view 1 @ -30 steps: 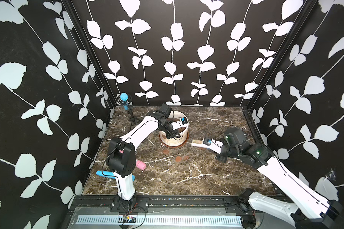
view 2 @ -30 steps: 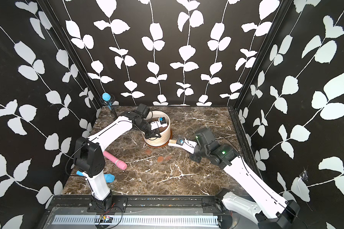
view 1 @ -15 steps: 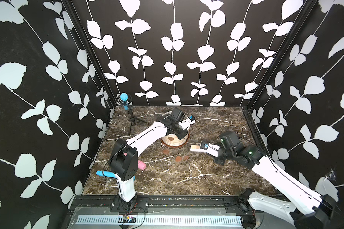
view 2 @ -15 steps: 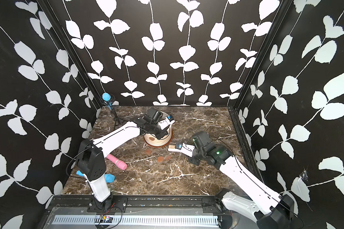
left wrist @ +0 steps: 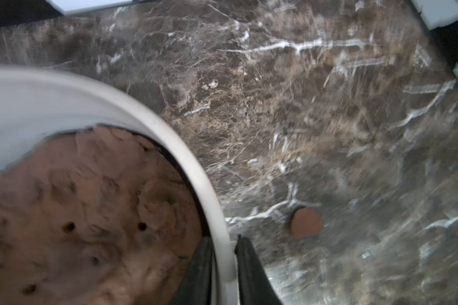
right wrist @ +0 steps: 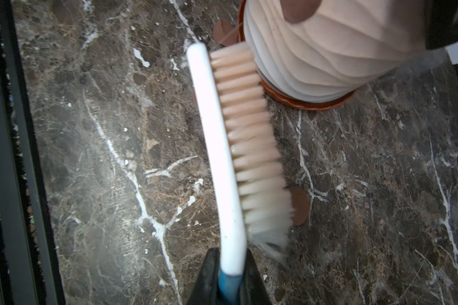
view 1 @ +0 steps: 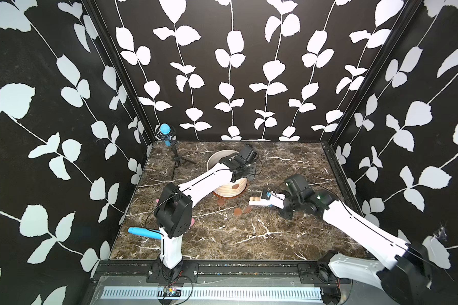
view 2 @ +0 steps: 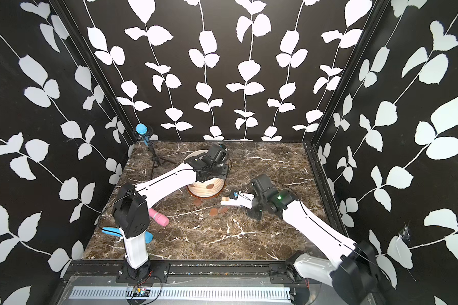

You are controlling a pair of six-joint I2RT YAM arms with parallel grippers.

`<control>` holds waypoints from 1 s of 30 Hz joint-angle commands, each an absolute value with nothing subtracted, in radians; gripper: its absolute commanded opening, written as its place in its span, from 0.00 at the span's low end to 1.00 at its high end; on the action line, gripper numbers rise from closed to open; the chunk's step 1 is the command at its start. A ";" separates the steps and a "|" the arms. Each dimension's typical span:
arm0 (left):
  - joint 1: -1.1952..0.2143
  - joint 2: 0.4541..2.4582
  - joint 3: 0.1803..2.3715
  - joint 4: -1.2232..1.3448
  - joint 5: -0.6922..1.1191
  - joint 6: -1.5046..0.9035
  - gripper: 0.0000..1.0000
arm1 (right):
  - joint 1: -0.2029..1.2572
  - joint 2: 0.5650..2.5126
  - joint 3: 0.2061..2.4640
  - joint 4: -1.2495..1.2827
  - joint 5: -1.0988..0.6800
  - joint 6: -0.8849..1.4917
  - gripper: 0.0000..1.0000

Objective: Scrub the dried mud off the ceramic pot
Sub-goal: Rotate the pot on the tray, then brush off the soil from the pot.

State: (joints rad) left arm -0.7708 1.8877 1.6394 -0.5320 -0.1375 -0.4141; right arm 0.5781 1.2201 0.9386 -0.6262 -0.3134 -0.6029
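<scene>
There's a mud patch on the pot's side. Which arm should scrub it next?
Right. The right gripper is shut on the brush, bristles facing the ceramic pot close to the dried mud. The left gripper only straddles the rim, with no tool.

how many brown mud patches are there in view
4. One mud patch sticks on the ceramic pot wall; one lies on the table just before the pot; two lie side by side nearer the front. More may hide behind the pot.
</scene>
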 commanded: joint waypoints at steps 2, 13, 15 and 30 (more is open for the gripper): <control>-0.779 1.877 1.681 -0.528 -0.068 -0.480 0.37 | 0.535 1.357 1.049 -0.556 -0.418 -0.632 0.00; -0.634 1.554 1.540 -0.653 -0.026 -0.414 0.53 | 0.584 1.511 1.278 -0.709 -0.489 -0.746 0.00; -0.599 1.476 1.479 -0.669 -0.060 -0.401 0.57 | 0.599 1.541 1.319 -0.751 -0.463 -0.748 0.00; -0.500 1.119 1.167 -0.813 -0.331 -0.487 0.98 | 0.636 1.817 1.633 -1.009 -0.486 -0.595 0.00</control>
State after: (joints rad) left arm -0.5026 1.1561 1.1995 -0.7868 -0.3065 -0.4644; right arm 0.6521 1.8008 1.6108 -0.9451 -0.4953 -0.6678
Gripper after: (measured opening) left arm 0.983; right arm 0.139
